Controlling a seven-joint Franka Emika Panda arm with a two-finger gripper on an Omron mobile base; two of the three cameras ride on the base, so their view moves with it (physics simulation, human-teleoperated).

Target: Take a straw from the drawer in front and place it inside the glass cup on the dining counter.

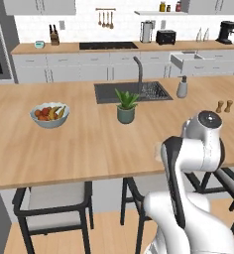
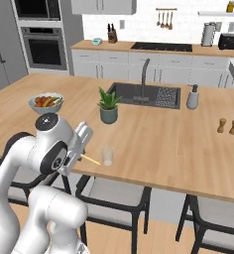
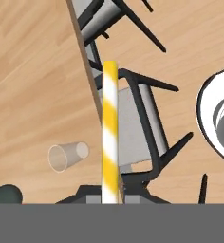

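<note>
Left base view: the long light-wood dining counter [image 1: 79, 144] spans the frame, with an inset dark sink [image 1: 131, 92] at its far side. A small green plant in a dark green pot [image 1: 126, 106] stands just in front of the sink, a grey bowl of mixed fruit [image 1: 49, 114] sits to the left, and a grey pump soap bottle [image 1: 182, 88] stands beside the sink on the right. In the lower cabinets behind, a light-grey drawer with a white inside [image 1: 186, 61] is pulled out. The white arm rises at lower right, in front of the counter's near edge.

Right base view: the two-finger gripper [image 2: 81, 155] sits at the counter's near edge, clamped on the thin yellow straw [image 2: 91, 159], which points out from the fingers toward the small clear glass cup [image 2: 107, 155]. The straw tip lies just beside the cup, outside it. The cup stands upright near the counter edge.

Hand view: the straw, yellow with white stripes, runs from between the fingers up the frame. The cup lies to its left, apart from it, on the wood top. A grey stool with black legs [image 3: 133, 123] shows behind the straw.
</note>
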